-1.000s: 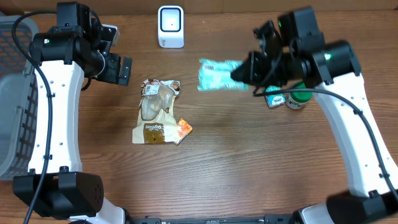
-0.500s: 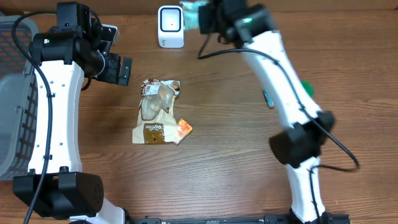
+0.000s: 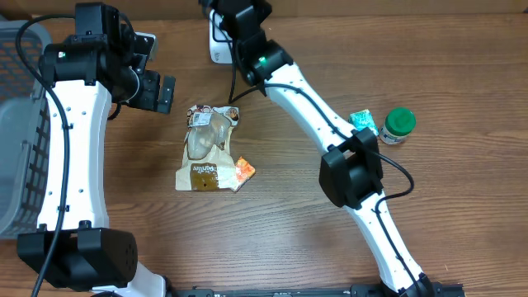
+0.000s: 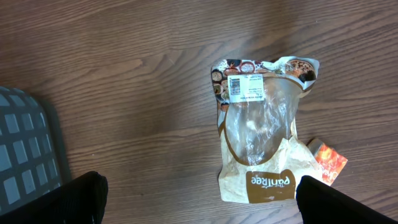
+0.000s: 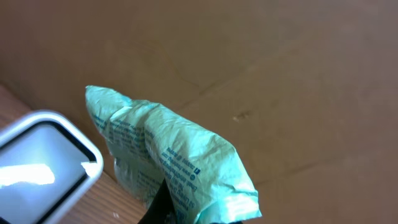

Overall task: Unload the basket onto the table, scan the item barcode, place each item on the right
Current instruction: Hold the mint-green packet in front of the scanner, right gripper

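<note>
At the left of the overhead frame nothing has shifted. The left fingers hang spread wide and empty above the counter, beside the grey basket. The snack pouch lies where it did a second ago.

The change is at top centre. A second ago the right arm held the green packet at the right of the overhead frame, near the teal box and the green-capped bottle. It has since swung across, and its wrist now covers part of the scanner. The right fingers are pressed together, pinching the packet by its lower edge.

From overhead the packet is hidden behind the arm. The right wrist view shows it held up just right of the scanner's pale window, which sits at lower left. I judge the item to be in presenting position, with the scan itself the step in hand.

The packet's long axis runs diagonally from upper left to lower right, with its crumpled tip pointing upper left. A face with blue print is turned to the wrist camera. Whether a barcode faces the window cannot be told.
</note>
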Action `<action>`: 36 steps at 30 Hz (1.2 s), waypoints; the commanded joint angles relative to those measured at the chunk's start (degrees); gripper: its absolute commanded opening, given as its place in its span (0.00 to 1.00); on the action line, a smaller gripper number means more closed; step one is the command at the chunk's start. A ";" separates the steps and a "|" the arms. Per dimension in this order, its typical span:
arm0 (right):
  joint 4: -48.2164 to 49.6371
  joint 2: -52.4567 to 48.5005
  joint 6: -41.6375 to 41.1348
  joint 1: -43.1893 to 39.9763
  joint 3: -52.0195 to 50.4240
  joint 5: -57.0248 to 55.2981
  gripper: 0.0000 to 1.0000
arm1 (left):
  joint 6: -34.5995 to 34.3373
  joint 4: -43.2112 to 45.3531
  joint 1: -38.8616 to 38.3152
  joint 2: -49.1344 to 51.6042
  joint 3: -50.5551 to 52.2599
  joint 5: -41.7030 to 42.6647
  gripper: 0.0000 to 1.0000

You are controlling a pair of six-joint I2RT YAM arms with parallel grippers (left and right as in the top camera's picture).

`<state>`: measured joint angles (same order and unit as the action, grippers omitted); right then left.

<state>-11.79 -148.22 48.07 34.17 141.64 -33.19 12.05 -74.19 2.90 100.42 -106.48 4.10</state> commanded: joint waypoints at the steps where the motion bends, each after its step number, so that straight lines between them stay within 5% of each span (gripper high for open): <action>1: 1.05 -2.32 13.38 -0.37 1.03 -1.68 0.04 | 0.63 -0.11 0.09 -0.02 -0.50 0.39 1.00; 20: 1.03 -3.34 14.25 -0.39 0.81 4.76 0.04 | 0.63 -0.11 0.09 -0.02 -0.50 0.39 1.00; 36: 1.95 -5.14 23.15 -0.52 0.81 6.54 0.04 | 0.63 -0.11 0.09 -0.02 -0.50 0.39 0.99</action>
<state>-9.91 -153.03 68.47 34.02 141.64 -28.25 12.05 -74.19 2.90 100.42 -106.48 4.10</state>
